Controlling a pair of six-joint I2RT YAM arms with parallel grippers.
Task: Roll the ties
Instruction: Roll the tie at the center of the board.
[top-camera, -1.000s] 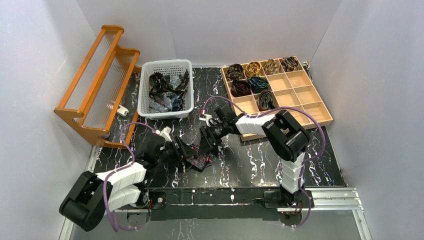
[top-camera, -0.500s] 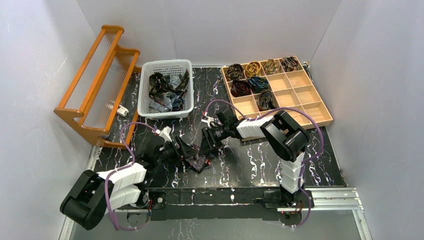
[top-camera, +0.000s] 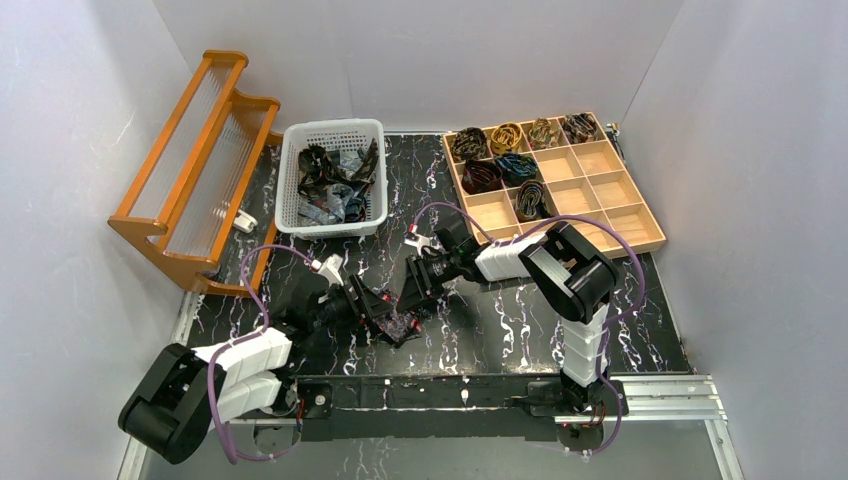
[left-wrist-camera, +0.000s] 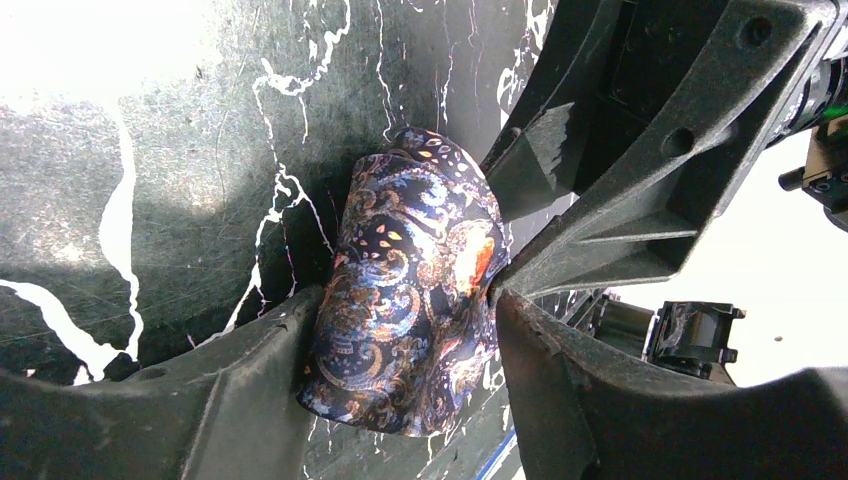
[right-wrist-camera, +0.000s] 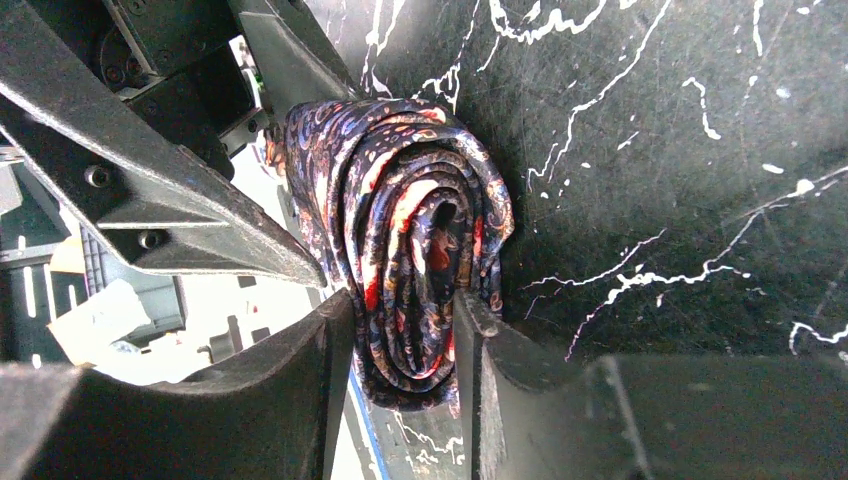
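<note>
The ties (top-camera: 330, 185) show in three places in the top view. Loose strips are heaped in the white basket (top-camera: 292, 215) at upper centre-left, and finished coils (top-camera: 482, 177) sit in the back compartments of the wooden tray (top-camera: 655, 240) at upper right. One rolled tie (top-camera: 408, 326) lies on the black marbled table (top-camera: 500, 320) just below mid-frame, where the left gripper (top-camera: 396, 318) and right gripper (top-camera: 413, 300) meet over it.

In the left wrist view that tie fills the centre. It is a plump bundle of dark blue paisley with orange and gold flecks, its curved outer face turned to the camera. The left fingers (left-wrist-camera: 240, 390) press its two flanks, and the right gripper's frame crowds in at upper right.

In the right wrist view the spiral end faces the camera at centre, wound tight in several turns, with a red lining showing in the core. The right fingers (right-wrist-camera: 495, 370) pinch its lower half.

The rolling looks finished, so the step in hand is likely the handover. Next, one gripper must hold firm while the other lets go, without the coil springing open, before it is carried to a free compartment of the tray.
</note>
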